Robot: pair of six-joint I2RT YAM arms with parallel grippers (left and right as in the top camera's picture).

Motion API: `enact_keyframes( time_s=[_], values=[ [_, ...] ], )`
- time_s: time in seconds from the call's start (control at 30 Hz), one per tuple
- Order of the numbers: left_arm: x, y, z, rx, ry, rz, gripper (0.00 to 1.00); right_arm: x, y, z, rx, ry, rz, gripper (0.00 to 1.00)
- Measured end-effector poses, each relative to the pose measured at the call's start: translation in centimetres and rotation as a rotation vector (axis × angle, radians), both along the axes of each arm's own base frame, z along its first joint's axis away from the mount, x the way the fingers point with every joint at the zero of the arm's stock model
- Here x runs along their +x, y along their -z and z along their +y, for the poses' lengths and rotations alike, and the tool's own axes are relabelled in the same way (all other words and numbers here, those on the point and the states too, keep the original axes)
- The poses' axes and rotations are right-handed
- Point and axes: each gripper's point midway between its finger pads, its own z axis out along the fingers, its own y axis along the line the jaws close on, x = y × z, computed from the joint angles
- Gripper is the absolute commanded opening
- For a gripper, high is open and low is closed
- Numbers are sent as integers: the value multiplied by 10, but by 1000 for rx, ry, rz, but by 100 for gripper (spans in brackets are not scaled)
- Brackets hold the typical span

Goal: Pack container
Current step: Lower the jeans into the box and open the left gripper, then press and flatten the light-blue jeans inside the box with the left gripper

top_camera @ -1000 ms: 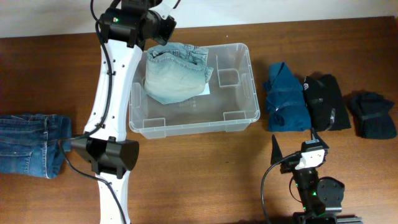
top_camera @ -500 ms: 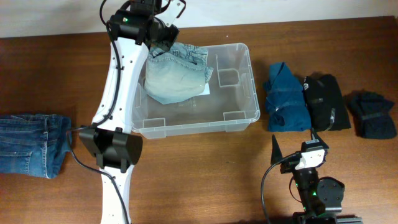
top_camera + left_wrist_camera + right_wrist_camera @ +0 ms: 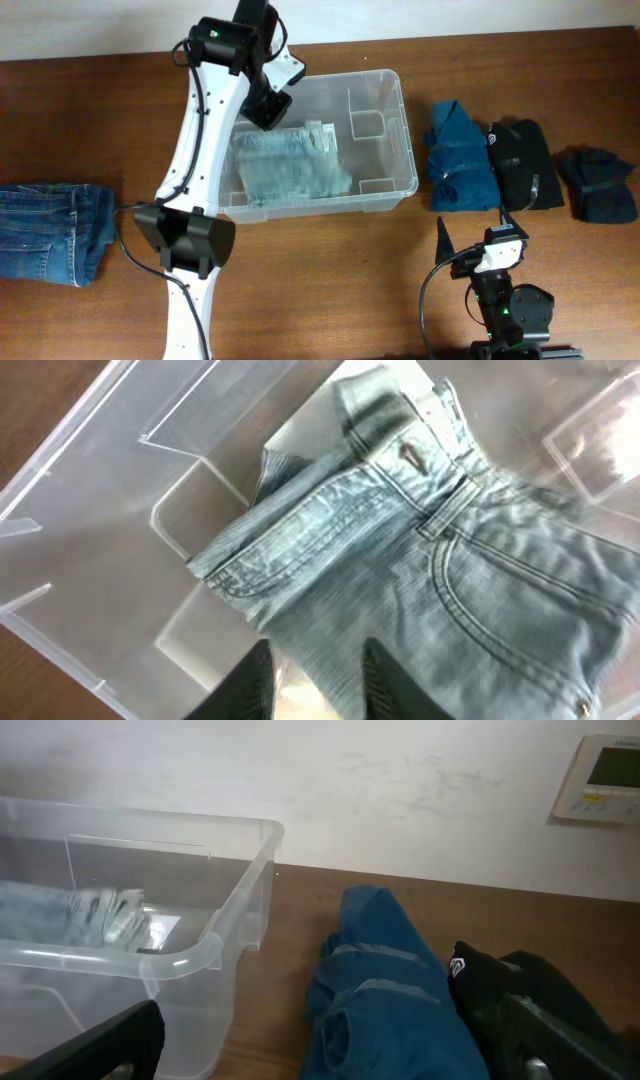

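I saw the brown table (image 3: pixel 330 280) filling the overhead view, with the container (image 3: pixel 408 150) sitting on it toward the far edge, a little left of centre. My left arm (image 3: pixel 200 130) reached up from the near side to the bin's far left corner. Folded pale jeans (image 3: pixel 290 172) lay inside the bin, in its left half and against the near wall, blurred from above; the waistband and a pocket showed sharply in the wrist view. Dark blue jeans (image 3: pixel 45 232) lay at the table's left edge, well apart. To the right of the bin sat a teal bundle (image 3: pixel 460 155), a black one (image 3: pixel 525 165) touching it, then a navy one (image 3: pixel 600 187). The left claw (image 3: pixel 315 660) hung over the pale jeans with its fingers slightly apart, gripping nothing. The right claw (image 3: pixel 475 232) rested near the front, spread wide and empty.
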Motion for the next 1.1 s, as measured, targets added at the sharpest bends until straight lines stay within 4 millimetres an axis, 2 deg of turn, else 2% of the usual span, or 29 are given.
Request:
enact_keyframes(
  time_s=[0.1,0.23,0.33,0.43,0.53,0.57,0.67,0.83,0.9,0.97,1.03,1.1],
  values=[
    [1,-3,-1,-4,1,-13,28,0,0,0,0,0,0,98],
    [9,-38,-7,-68,3,-131,28,0,0,0,0,0,0,99],
    [-8,-68,-11,-131,20,-154,28,0,0,0,0,0,0,98],
    [-34,-79,-11,-165,-2,-94,28,0,0,0,0,0,0,98],
    [-39,-69,-14,-174,-52,-41,27,0,0,0,0,0,0,98],
    [-41,-63,-16,-169,-62,-17,21,0,0,0,0,0,0,98],
    [-47,-51,-20,-154,-71,28,21,0,0,0,0,0,0,98],
    [-49,-50,-21,-143,-93,31,22,0,0,0,0,0,0,98],
    [-50,-55,-19,-141,-113,18,29,0,0,0,0,0,0,98],
    [-58,-76,-14,-158,-134,-24,38,0,0,0,0,0,0,98],
    [-68,-92,-10,-171,-141,-53,40,0,0,0,0,0,0,98],
    [-90,-123,1,-193,-155,-115,41,0,0,0,0,0,0,98]
  ],
)
